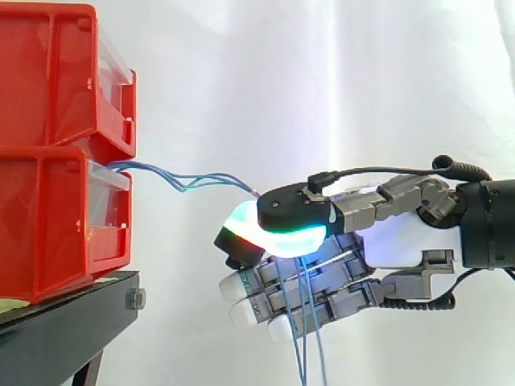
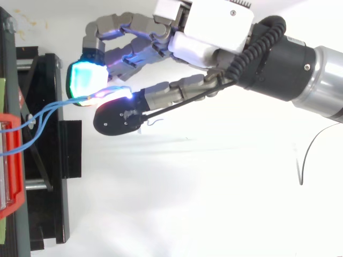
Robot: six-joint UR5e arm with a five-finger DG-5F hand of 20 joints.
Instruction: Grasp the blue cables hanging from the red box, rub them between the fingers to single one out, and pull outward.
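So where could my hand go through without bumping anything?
Above the blue cables, between the red bins and the hand, it is bare. Below them, beside the black stand, too. Crowded: where the hand pinches the cables.

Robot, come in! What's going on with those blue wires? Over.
Hand shut on blue cables, pinched between glowing pads. Cables strung from lower red box to the pinch, loose ends hanging below. Nothing blocking the pull.

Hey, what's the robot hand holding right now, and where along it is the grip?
The blue cables, pinched between the fingers of the hand partway along their length, between the red box and their loose ends hanging below.
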